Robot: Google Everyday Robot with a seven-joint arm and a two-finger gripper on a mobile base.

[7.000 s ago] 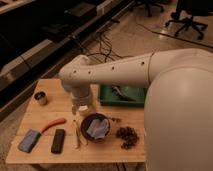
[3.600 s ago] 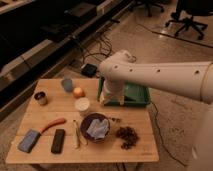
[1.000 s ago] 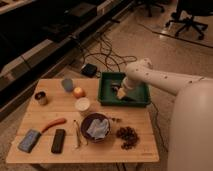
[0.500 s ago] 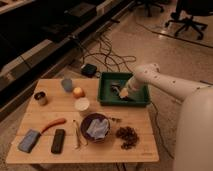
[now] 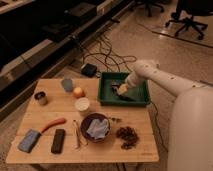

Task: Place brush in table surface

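My gripper (image 5: 120, 89) is low over the green tray (image 5: 106, 95) at the table's back right, on the end of my white arm reaching in from the right. A slim dark shape (image 5: 116, 83), apparently the brush, lies on the tray floor right at the gripper, partly hidden by it. I cannot tell whether the gripper touches it. The light wooden table surface (image 5: 145, 147) stretches in front of and to the left of the tray.
On the table are a dark bowl (image 5: 85, 121) holding a cloth, a thin stick-like tool (image 5: 77, 134), an orange-handled tool (image 5: 52, 123), a black bar (image 5: 58, 140), a blue-grey pad (image 5: 29, 140), a can (image 5: 41, 97), cups (image 5: 82, 104), a fruit (image 5: 78, 92) and a dark cluster (image 5: 128, 136).
The arm has swung from over the middle of the table to the right and reached over the green tray. Over the last second the gripper has stayed low over the tray.
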